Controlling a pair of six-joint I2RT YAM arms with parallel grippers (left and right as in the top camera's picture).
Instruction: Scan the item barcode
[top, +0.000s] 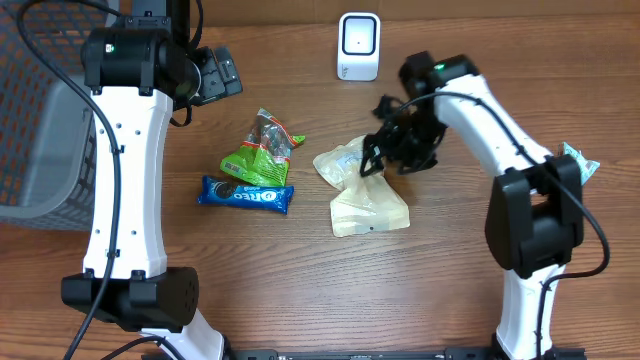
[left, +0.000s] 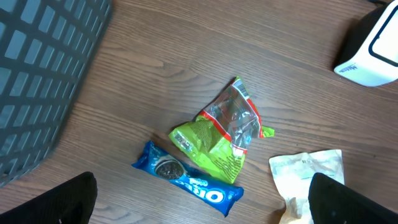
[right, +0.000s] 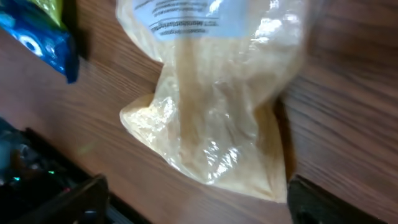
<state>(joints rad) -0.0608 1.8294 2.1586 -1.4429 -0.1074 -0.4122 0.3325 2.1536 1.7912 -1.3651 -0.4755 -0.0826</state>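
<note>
- Two arms reach over a wooden tabletop, one from the left side and one from the right.
- The clear bag lies flat just right of the middle. Its contents are pale yellow, and it is cinched at the waist so that it forms two lobes.
- The far-left lobe of the bag carries a white printed label. The near lobe is the fuller, yellower one.
- The right pincer sits at the bag's far right edge, spread wide and pinching nothing.
- In the right wrist view its fingers stand on either side of the yellow lobe. Whether they touch the plastic cannot be told.
- The white scanner stands upright at the far edge, beyond the bag and well apart from it.
- The left pincer is at the far left with its fingers spread wide, holding nothing.
- A green snack bag lies to the left of the clear bag.
- A blue Oreo pack lies on the near side of the green snack bag, touching it.
- A grey basket fills the left edge.
- A teal packet lies at the right edge, beside the right arm.
</note>
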